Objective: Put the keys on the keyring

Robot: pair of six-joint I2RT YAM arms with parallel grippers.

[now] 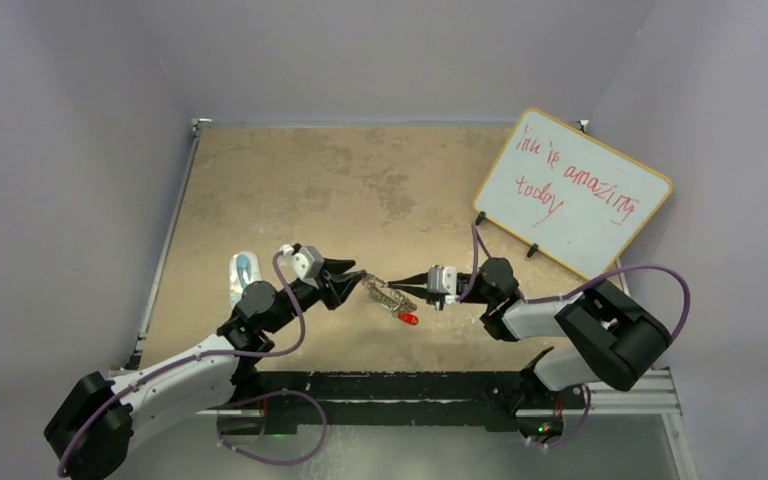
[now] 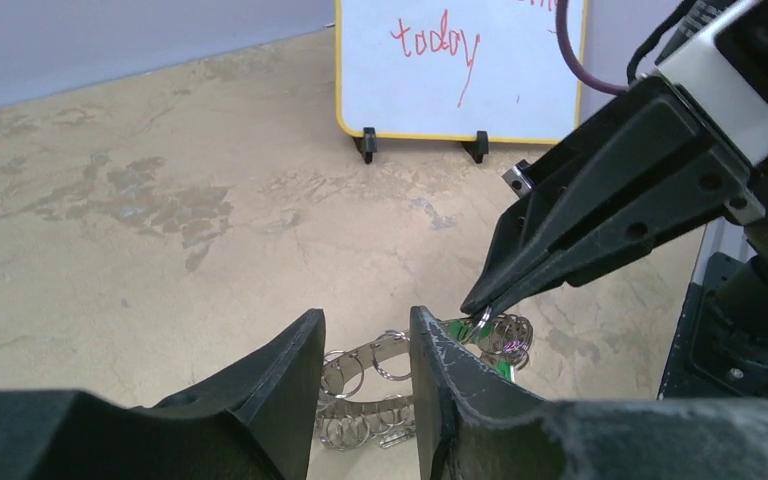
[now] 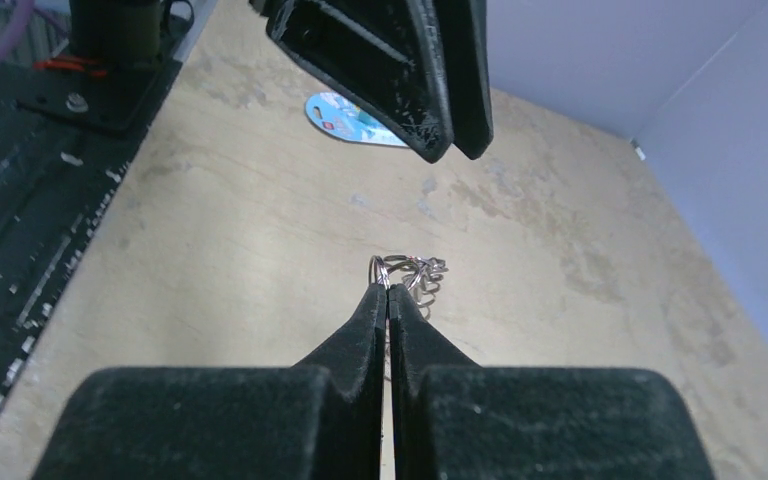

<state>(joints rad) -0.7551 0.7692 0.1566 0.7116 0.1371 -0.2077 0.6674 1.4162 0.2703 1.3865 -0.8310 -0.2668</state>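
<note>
The keyring [image 2: 360, 365] hangs between the two sets of jaws. It looks lifted a little off the table [image 2: 140, 300], though the view is too poor to be sure. One small loop on its rim is pinched at the very tip of the right gripper [image 2: 477, 306], whose jaws are pressed tight together on it. The green key [image 2: 465, 332] sits just under that tip, right beside the bunch of loops. The red key [image 1: 409, 318] hangs just below the ring, on the side near the right jaws. The other side of the ring shows through the gap of the left gripper [image 2: 366, 316]. Those jaws are apart, with the ring just past their tips and nothing squeezed in them. So the job looks to be in the middle of the threading step, with one arm holding the ring by a loop. The next move likely needs the left jaws to come in gently and close on the flat band. Then the ring cannot swing, and a key can be slid along it. The loops are tiny, so a small slip could drop the ring.
</note>
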